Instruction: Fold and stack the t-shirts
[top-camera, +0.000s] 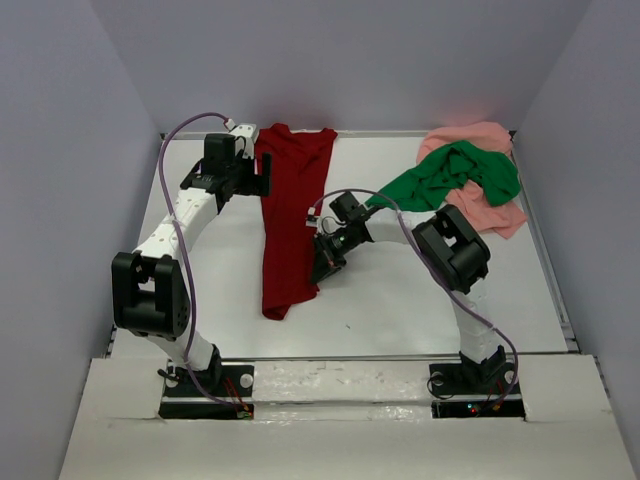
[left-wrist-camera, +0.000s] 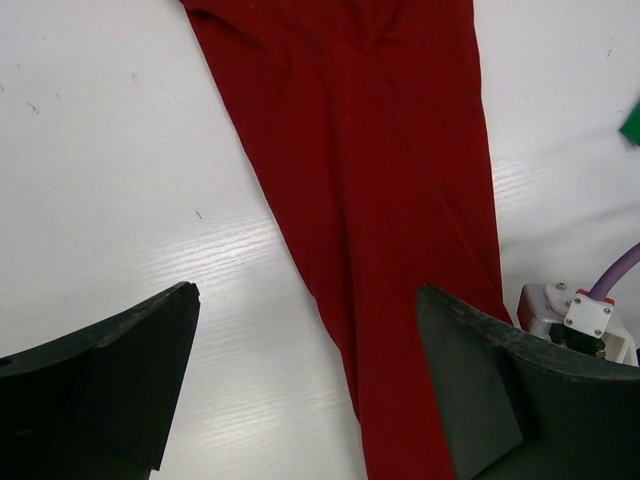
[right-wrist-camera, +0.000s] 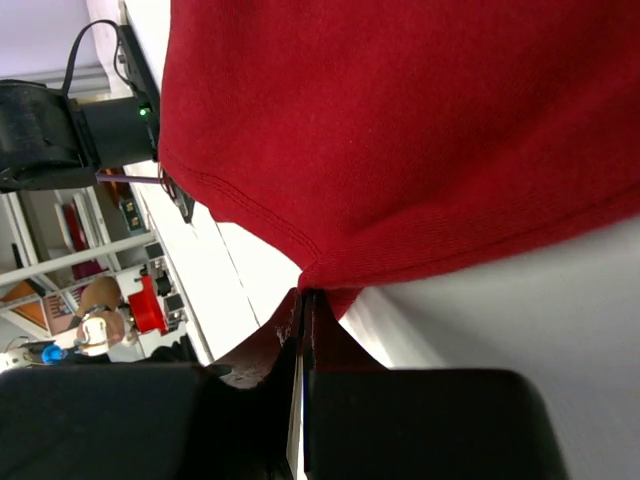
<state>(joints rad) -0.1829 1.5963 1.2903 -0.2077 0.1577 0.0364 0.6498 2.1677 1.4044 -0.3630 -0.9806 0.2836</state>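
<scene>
The dark red t-shirt (top-camera: 290, 215) lies as a long narrow strip from the back wall toward the front. My right gripper (top-camera: 325, 262) is shut on its right edge near the lower end; the right wrist view shows the jaws pinching the red hem (right-wrist-camera: 330, 285). My left gripper (top-camera: 262, 175) is open and empty, hovering at the shirt's upper left edge; in the left wrist view the red cloth (left-wrist-camera: 400, 200) runs between its fingers (left-wrist-camera: 470, 390). The bright green t-shirt (top-camera: 455, 175) lies crumpled on the pale salmon pink t-shirt (top-camera: 490, 210) at the back right.
The white table (top-camera: 400, 300) is walled at the back and both sides. A raised white ledge (top-camera: 340, 375) runs along the front by the arm bases. Purple cables loop off both arms.
</scene>
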